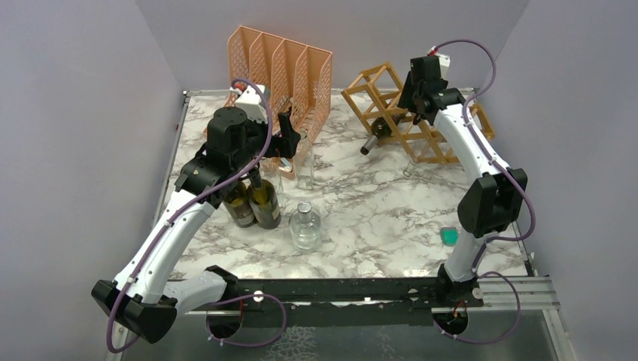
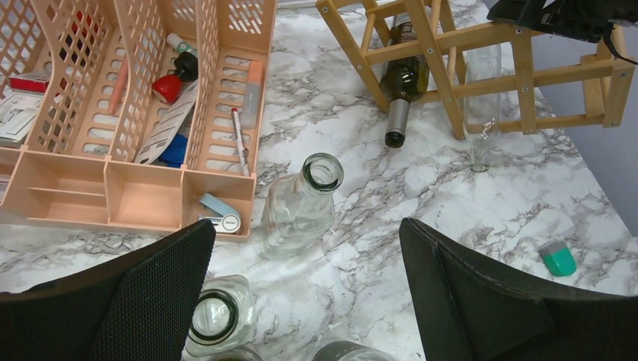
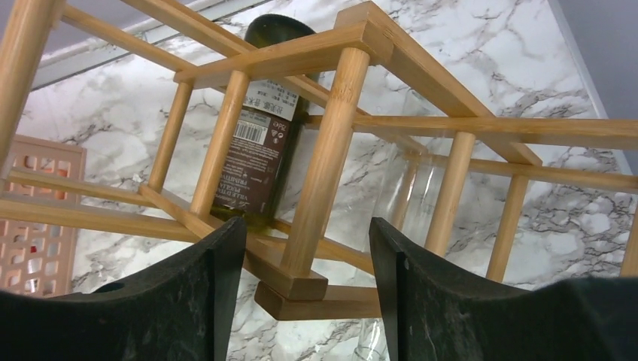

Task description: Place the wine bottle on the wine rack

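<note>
Only the top view shows two dark bottles (image 1: 265, 207) near the left gripper (image 2: 307, 226), which gapes wide and empty over a clear bottle (image 2: 299, 210). Farther back, the right gripper (image 3: 307, 226), parted and empty, hangs by the wine rack (image 3: 331, 143). Its own camera shows the wine bottle (image 3: 258, 150) lying in a cell.

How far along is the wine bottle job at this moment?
Done: a wine bottle lies in a cell of the wine rack, neck poking out. In hand: nothing; the right gripper is open at the rack, the left gripper open above a clear bottle. Left: perhaps backing the right arm away; two dark bottles stand under the left arm.
</note>
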`<state>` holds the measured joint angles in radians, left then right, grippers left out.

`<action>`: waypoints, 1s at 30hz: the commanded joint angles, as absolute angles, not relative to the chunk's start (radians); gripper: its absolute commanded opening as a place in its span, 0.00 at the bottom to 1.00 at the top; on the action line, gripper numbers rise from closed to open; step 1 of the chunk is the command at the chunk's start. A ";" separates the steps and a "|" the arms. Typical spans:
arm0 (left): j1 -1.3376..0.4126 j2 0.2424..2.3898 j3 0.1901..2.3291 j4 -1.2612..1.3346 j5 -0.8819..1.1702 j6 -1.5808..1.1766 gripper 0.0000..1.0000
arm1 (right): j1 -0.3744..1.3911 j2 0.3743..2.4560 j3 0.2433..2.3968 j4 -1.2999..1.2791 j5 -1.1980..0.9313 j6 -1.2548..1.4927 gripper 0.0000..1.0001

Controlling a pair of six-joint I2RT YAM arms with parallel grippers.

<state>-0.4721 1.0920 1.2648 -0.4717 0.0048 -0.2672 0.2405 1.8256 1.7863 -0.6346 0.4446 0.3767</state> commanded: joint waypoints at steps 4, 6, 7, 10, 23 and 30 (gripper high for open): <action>-0.466 1.067 1.255 -0.428 0.024 -0.278 0.99 | 0.202 1.845 1.795 -0.649 0.327 0.333 0.51; -0.466 1.064 1.253 -0.427 0.022 -0.278 0.99 | 0.192 1.860 1.801 -0.653 0.268 0.309 0.42; -0.466 1.063 1.251 -0.428 0.022 -0.278 0.99 | 0.186 1.867 1.803 -0.653 0.238 0.296 0.38; -0.466 1.061 1.251 -0.428 0.021 -0.278 0.99 | 0.180 1.878 1.807 -0.643 0.157 0.242 0.25; -0.466 1.067 1.262 -0.426 0.018 -0.285 0.99 | 0.176 1.891 1.826 -0.627 0.049 0.242 0.18; -0.466 1.078 1.273 -0.425 0.017 -0.285 0.99 | 0.176 1.900 1.859 -0.665 0.130 0.362 0.44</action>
<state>-0.4721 1.0809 1.2610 -0.4511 0.0082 -0.2737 0.1658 1.8717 1.8442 -0.5903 0.1005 0.2825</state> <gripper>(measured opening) 0.988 0.364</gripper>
